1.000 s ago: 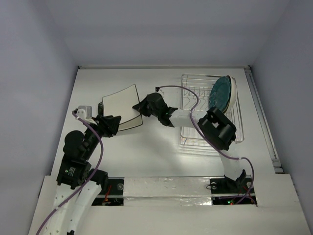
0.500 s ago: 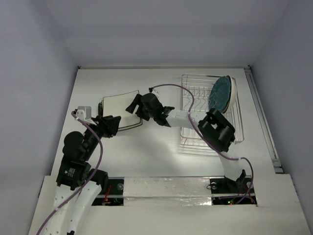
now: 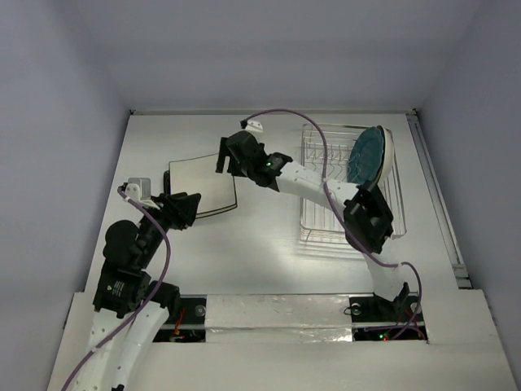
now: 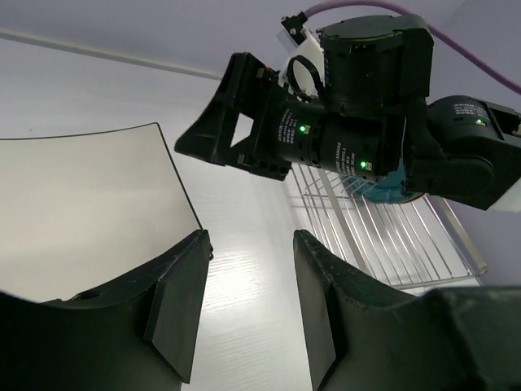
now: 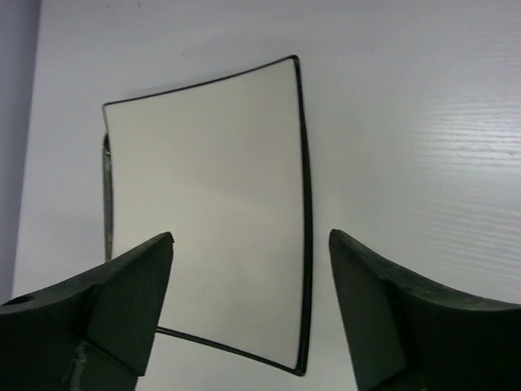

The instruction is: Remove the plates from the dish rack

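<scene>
Right pincer (image 5: 251, 236) lets go and rises clear, spread; square cream plate (image 3: 202, 187) lies flat on bench (image 3: 269, 244). Left pincer (image 4: 250, 238) spread, empty, at plate's 7 o'clock.

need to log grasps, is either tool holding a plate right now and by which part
Nothing is held. The right tool is open above the square cream plate; the left tool is open and empty.

The right gripper (image 3: 225, 156) no longer holds the square cream plate (image 3: 202, 186). Its fingers (image 5: 134, 281) are now apart, and it stands higher and farther from the near edge than one second ago. The plate, which was tilted and raised before, now lies flat at the left part of the table (image 3: 260, 244). The purple cable (image 3: 285, 114) now loops farther back.
</scene>
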`<action>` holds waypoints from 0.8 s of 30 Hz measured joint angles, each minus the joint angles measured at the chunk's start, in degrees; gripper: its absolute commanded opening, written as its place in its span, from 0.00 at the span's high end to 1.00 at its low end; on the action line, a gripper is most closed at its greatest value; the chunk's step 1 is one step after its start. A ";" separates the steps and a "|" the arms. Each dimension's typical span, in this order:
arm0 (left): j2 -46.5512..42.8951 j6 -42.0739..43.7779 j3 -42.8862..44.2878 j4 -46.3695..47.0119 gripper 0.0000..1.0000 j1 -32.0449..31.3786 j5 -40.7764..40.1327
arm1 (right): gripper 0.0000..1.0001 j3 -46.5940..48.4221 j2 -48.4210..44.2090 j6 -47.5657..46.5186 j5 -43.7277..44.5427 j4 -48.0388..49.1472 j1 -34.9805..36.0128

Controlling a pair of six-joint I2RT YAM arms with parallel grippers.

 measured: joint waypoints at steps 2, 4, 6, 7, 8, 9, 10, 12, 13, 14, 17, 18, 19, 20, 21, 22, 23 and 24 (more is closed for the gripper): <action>-0.22 0.02 0.00 -0.02 0.57 0.00 0.02 | 0.70 -0.61 -0.90 -1.75 1.88 -1.66 0.02; -0.28 0.02 0.00 0.00 0.57 0.00 0.02 | 0.95 -3.63 -3.56 -3.69 4.48 -2.95 -0.02; -0.31 0.02 0.00 -0.02 0.58 0.00 0.04 | 1.00 -8.57 -8.83 -5.44 6.99 -5.16 -0.57; -0.35 0.02 0.00 -0.02 0.58 0.00 0.04 | 1.00 -10.32 -11.34 -5.92 8.07 -6.51 -0.90; -0.46 0.02 0.00 -0.02 0.64 0.00 0.07 | 1.00 -13.38 -15.65 -6.99 8.63 -6.67 -1.79; -0.57 -0.07 0.00 -0.02 0.69 0.00 0.09 | 1.00 -16.50 -20.65 -7.93 9.27 -7.50 -3.43; -0.74 -0.11 0.00 -0.02 0.73 0.00 0.20 | 1.00 -18.88 -25.33 -8.66 9.51 -8.48 -5.20; -1.18 -0.17 0.00 0.00 0.87 0.00 0.37 | 1.00 -23.43 -35.67 -10.32 9.81 -9.16 -11.23; -1.38 -0.13 -0.02 0.00 0.96 0.00 0.44 | 1.00 -24.92 -40.61 -11.04 10.16 -9.49 -15.10; -1.49 -0.13 -0.02 0.00 0.98 0.00 0.42 | 1.00 -25.92 -44.50 -11.72 10.88 -9.73 -18.93; -1.49 -0.04 -0.02 -0.02 1.00 0.00 0.33 | 1.00 -29.31 -52.72 -13.42 13.57 -11.02 -27.54; -1.49 -0.07 -0.02 -0.02 0.99 -0.02 0.24 | 1.00 -30.32 -54.31 -13.97 14.03 -11.72 -28.92; -1.49 -0.07 -0.02 -0.02 0.97 -0.02 0.17 | 1.00 -31.47 -55.58 -14.47 14.05 -12.00 -29.81; -1.49 -0.07 -0.02 -0.02 0.96 -0.04 0.11 | 1.00 -32.59 -56.28 -14.95 14.05 -12.33 -30.42; -1.49 -0.09 -0.02 -0.02 0.95 -0.04 0.04 | 0.99 -33.70 -56.81 -15.41 13.97 -12.70 -31.04; -1.49 -0.09 -0.02 -0.02 0.94 -0.04 0.02 | 0.98 -34.47 -56.81 -15.69 13.57 -13.00 -31.67; -1.49 -0.09 -0.02 -0.02 0.92 -0.04 0.02 | 0.94 -35.19 -56.13 -16.13 13.22 -13.31 -32.30; -1.49 -0.09 -0.02 -0.02 0.91 -0.09 0.00 | 0.91 -35.74 -55.34 -16.37 12.87 -13.64 -32.76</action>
